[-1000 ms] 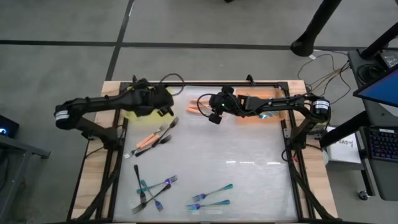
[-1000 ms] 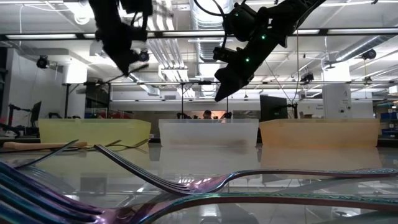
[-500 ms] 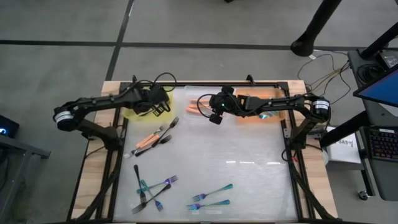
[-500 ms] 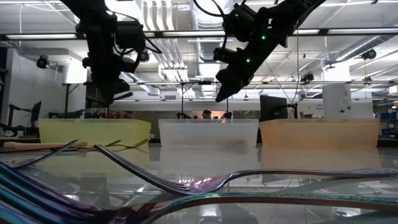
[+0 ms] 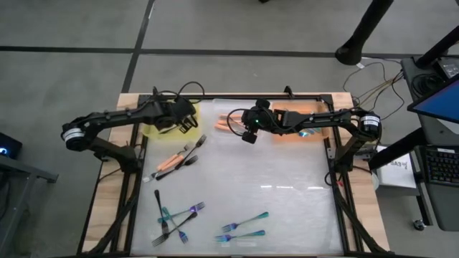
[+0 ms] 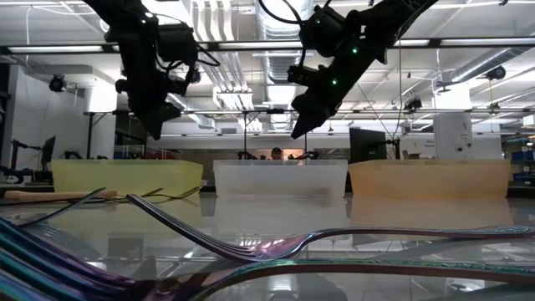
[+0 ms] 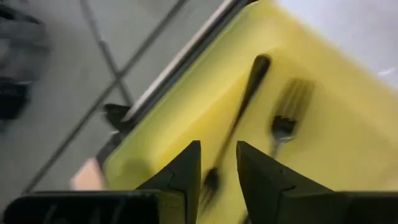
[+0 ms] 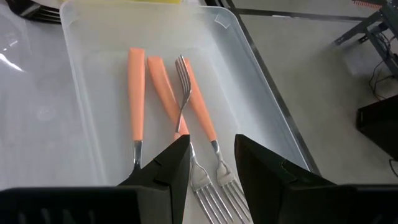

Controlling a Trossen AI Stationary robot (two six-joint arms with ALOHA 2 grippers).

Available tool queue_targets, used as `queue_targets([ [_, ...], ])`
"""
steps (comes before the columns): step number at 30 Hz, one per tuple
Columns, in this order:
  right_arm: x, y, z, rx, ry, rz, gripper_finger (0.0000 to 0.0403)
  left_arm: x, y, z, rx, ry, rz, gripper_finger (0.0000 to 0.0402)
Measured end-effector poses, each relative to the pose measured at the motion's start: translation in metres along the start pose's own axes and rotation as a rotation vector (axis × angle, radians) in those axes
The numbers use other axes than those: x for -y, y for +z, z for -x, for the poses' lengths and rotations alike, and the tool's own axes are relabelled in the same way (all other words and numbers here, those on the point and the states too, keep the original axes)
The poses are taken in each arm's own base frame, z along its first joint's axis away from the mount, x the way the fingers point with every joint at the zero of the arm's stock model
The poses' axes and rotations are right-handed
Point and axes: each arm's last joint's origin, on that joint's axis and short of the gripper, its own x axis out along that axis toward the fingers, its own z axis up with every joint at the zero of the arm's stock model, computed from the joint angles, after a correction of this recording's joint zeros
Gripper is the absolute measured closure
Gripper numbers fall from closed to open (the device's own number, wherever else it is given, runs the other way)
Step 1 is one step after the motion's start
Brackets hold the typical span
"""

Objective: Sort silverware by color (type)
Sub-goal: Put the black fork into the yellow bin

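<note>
1. Currently my left gripper [image 7: 217,171] hovers, fingers parted and empty, over the yellow bin [image 5: 152,127] at eleven o'clock; two black forks [image 7: 239,118] lie inside.
2. My right gripper [image 8: 211,163], fingers apart, hovers over the clear bin [image 8: 261,93] at twelve o'clock, which holds three orange forks [image 8: 165,87].
3. I fear tangled table forks [image 5: 176,161] lifting together.

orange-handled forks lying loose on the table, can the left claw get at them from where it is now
Probably yes. The left claw hangs over the yellow plastic bin, and the two orange-handled metal forks lie on open table just in front of it, with only two dark forks beside them.
</note>
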Motion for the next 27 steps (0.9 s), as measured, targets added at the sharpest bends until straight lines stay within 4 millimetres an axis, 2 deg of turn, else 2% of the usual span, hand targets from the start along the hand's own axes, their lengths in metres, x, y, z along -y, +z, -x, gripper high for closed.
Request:
queue_targets([
  [3, 0.0, 0.0, 0.0, 0.0, 0.0, 0.0, 0.0284, 0.005, 0.009, 0.009, 0.027, -0.163, 0.029, 0.0316],
  [8, 0.0, 0.0, 0.0, 0.0, -0.001, -0.001, 0.0284, 0.026, 0.03, 0.041, 0.142, -0.623, 0.009, 0.0321],
  [11, 0.0, 0.0, 0.0, 0.0, -0.001, -0.001, 0.0284, 0.045, 0.029, 0.063, 0.156, -0.885, -0.034, 0.0323],
  [13, 0.0, 0.0, 0.0, 0.0, -0.001, -0.001, 0.0284, 0.059, 0.02, 0.075, 0.118, -0.972, -0.056, 0.0324],
  [16, 0.0, 0.0, 0.0, -0.001, -0.001, 0.004, 0.0284, 0.079, -0.002, 0.09, -0.001, -0.994, -0.061, 0.0324],
  [20, 0.001, 0.0, 0.0, -0.001, -0.002, 0.012, 0.0284, 0.095, -0.027, 0.107, -0.132, -0.945, 0.028, 0.0324],
  [24, 0.001, 0.0, 0.0, -0.001, -0.002, 0.01, 0.0284, 0.102, -0.053, 0.12, -0.213, -0.834, 0.023, 0.0324],
  [27, 0.001, 0.0, 0.0, -0.001, -0.002, 0.008, 0.0284, 0.101, -0.072, 0.126, -0.316, -0.74, 0.02, 0.0324],
])
